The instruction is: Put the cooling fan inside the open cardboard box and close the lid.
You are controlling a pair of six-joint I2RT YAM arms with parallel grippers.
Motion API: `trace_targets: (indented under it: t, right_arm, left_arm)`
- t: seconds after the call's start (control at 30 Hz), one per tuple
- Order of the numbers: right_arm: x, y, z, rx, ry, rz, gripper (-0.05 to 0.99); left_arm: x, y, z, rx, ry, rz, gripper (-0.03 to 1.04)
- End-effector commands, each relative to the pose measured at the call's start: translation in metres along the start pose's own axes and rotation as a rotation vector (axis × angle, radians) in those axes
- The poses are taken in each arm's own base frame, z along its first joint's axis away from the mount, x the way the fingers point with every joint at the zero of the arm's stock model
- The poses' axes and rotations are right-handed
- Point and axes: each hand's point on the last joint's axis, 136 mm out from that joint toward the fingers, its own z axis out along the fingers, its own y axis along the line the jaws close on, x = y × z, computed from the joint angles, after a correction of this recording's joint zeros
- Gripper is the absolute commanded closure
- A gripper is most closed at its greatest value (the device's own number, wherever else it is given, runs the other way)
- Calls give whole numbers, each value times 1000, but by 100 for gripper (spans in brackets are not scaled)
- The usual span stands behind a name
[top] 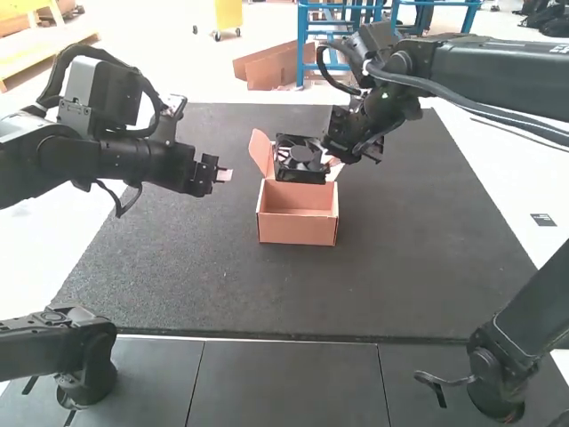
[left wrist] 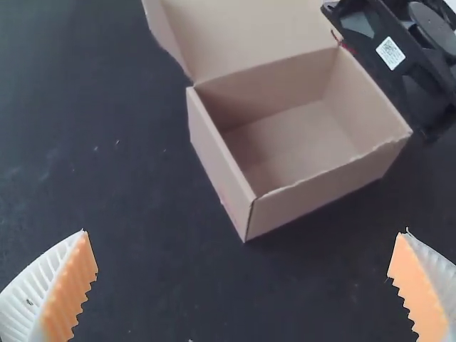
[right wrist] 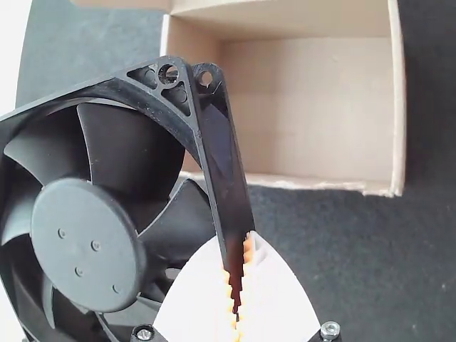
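Note:
A black square cooling fan (top: 300, 160) hangs just above the far edge of the open cardboard box (top: 297, 212), held by my right gripper (top: 336, 164), which is shut on the fan's frame (right wrist: 226, 192). In the right wrist view the gripper (right wrist: 237, 299) pinches one side of that frame, with the box interior (right wrist: 306, 107) beyond it. The box lid (top: 260, 152) stands up at the far left. My left gripper (top: 213, 173) is open to the left of the box; its ribbed fingers (left wrist: 60, 288) frame the box (left wrist: 285, 149) and the fan (left wrist: 399, 50).
The box stands in the middle of a black mat (top: 178, 258) that covers the table. Bare mat lies on every side of the box. Loose cardboard pieces (top: 267, 64) lie beyond the mat's far edge.

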Motion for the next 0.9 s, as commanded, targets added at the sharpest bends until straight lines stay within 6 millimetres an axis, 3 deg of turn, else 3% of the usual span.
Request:
trace_targets:
  t: [0.0,0.37,0.57,0.87]
  right_arm:
    - [-11,12,2,-3,-39,4,95]
    - [-30,-4,56,89,-58,6,95]
    - [-41,-17,76,115,-65,20,95]
    - [-32,-33,98,164,-35,25,95]
  left_arm:
    - [-27,-7,-16,27,-82,11,4]
    - [-31,-8,-17,27,-89,11,4]
    - [-28,-8,-17,27,-77,10,4]
    - [-28,-8,-18,27,-72,9,4]
